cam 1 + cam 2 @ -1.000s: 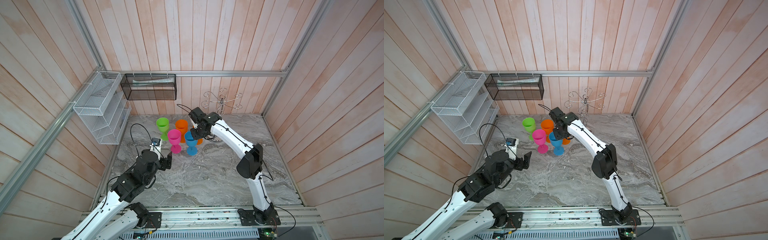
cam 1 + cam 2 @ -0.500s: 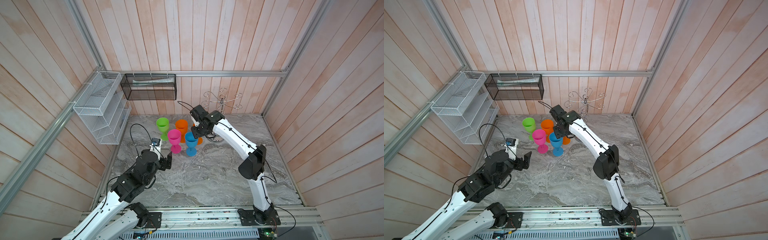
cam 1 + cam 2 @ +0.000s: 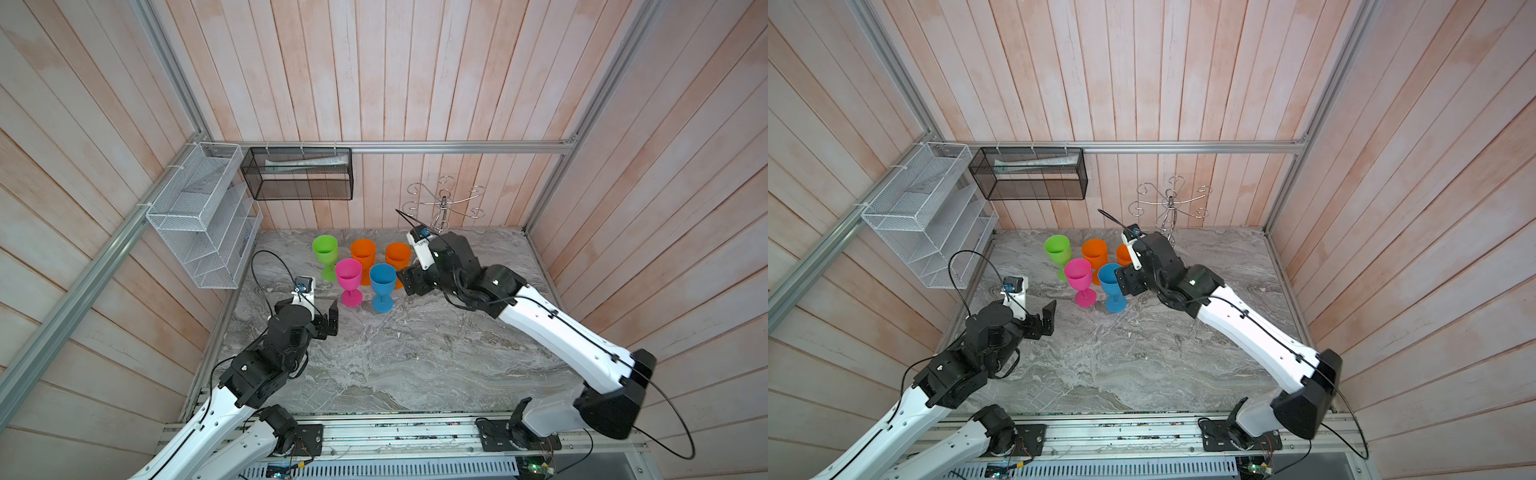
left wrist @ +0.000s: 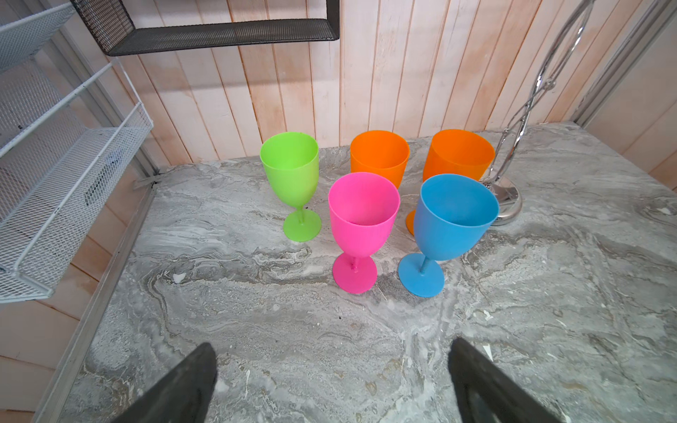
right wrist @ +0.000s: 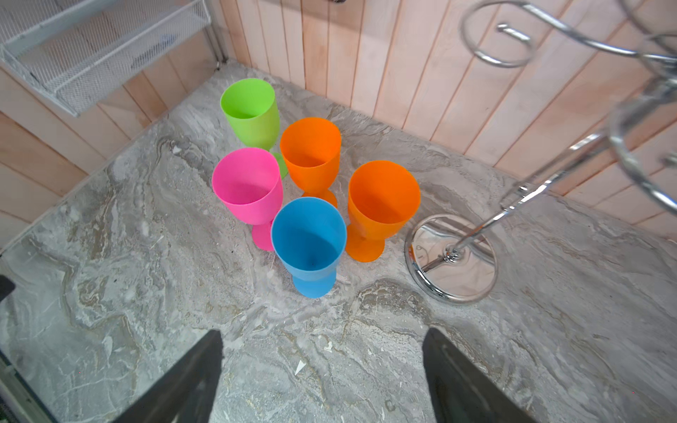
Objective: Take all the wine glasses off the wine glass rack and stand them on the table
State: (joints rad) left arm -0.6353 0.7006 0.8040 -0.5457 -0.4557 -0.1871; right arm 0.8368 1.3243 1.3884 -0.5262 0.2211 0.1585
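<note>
The chrome wine glass rack (image 3: 444, 207) (image 3: 1168, 203) stands at the back right, and nothing hangs from its curled arms. Several plastic wine glasses stand upright on the marble to its left: green (image 3: 325, 249), two orange (image 3: 363, 251) (image 3: 397, 254), pink (image 3: 348, 272) and blue (image 3: 382, 277). My right gripper (image 3: 409, 283) (image 5: 322, 337) is open and holds nothing, just right of the blue wine glass (image 5: 309, 241) and in front of the nearer orange one (image 5: 383, 197). My left gripper (image 3: 330, 318) (image 4: 331, 348) is open and holds nothing, in front of the pink wine glass (image 4: 362, 208).
A white mesh basket (image 3: 199, 216) hangs on the left wall and a black mesh basket (image 3: 299, 174) on the back wall. The rack's mirrored base (image 5: 452, 256) sits close beside the nearer orange glass. Wooden walls enclose the marble table (image 3: 415, 353).
My right gripper has opened wide and drawn back to the right, away from the glasses, uncovering the nearer orange glass. The left arm has stayed in place.
</note>
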